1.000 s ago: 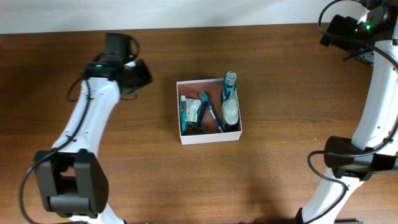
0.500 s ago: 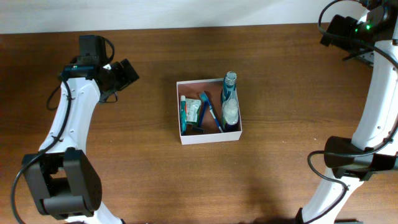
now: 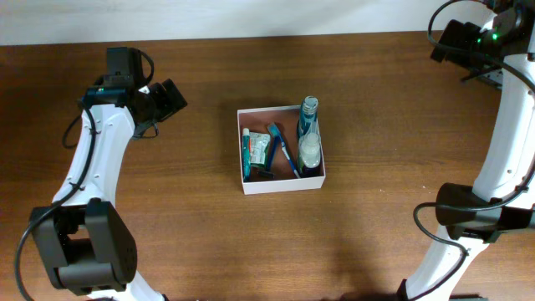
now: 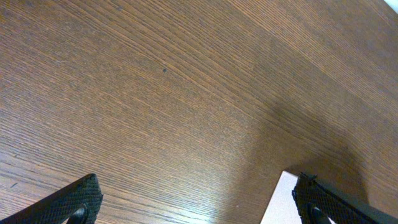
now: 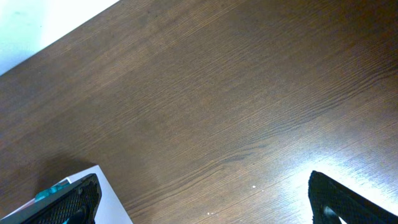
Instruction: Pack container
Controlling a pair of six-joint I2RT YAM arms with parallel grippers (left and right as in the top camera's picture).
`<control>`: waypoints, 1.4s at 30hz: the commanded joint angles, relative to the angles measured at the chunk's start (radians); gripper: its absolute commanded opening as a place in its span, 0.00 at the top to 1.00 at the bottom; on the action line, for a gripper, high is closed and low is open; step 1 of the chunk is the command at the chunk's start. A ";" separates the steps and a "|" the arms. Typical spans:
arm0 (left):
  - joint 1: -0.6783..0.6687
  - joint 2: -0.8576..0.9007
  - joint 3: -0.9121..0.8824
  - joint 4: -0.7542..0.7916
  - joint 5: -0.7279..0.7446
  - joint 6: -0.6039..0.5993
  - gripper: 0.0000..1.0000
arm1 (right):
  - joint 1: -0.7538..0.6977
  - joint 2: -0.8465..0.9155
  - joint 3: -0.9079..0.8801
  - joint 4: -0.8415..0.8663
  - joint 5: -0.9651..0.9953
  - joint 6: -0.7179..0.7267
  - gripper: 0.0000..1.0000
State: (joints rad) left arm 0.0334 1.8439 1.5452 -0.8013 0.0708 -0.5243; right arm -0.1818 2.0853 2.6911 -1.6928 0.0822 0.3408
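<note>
At table centre: container (image 3: 282, 184), holding bottle (image 3: 309, 138) and toothbrush (image 3: 284, 152). Left gripper (image 3: 171, 99): spread, empty, well left of it. Right gripper (image 5: 199, 205): spread, empty, far corner. Judgement: nothing loose outside, packing likely complete; park arms wide of its walls. Surface: dark wood-grain table (image 3: 384, 125); pale wall (image 3: 251, 17) behind.

White container (image 3: 282, 185) (reddish-brown inside) on brown wood-grain table (image 3: 376, 125).

Pretty sure this is a robotics lab: a white-and-black left robot arm (image 3: 99, 163) and right robot arm (image 3: 508, 125) stand at a brown wood-grain desk (image 3: 384, 125), black cables (image 3: 431, 23) looping off them (plain pale wall (image 3: 251, 17) along the far edge).
</note>
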 commanded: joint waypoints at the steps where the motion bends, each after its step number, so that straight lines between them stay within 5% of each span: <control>1: 0.002 -0.028 0.015 -0.001 -0.008 0.002 0.01 | -0.003 -0.014 0.002 -0.005 0.008 0.004 0.02; 14: 0.002 -0.028 0.015 -0.001 -0.008 0.002 0.01 | 0.013 -0.049 0.002 0.037 0.008 0.004 0.02; 23: 0.002 -0.028 0.015 -0.001 -0.008 0.002 0.01 | 0.093 -0.347 0.002 0.317 0.168 0.003 0.01; 31: 0.002 -0.028 0.015 -0.001 -0.008 0.002 0.01 | 0.106 -0.664 0.002 0.352 0.140 0.011 0.02; 42: 0.002 -0.028 0.015 -0.001 -0.008 0.002 0.01 | 0.021 -1.034 -0.059 0.096 0.147 0.010 0.02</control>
State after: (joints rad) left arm 0.0334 1.8439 1.5452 -0.8028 0.0708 -0.5243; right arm -0.1318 1.1110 2.6865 -1.5623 0.2138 0.3439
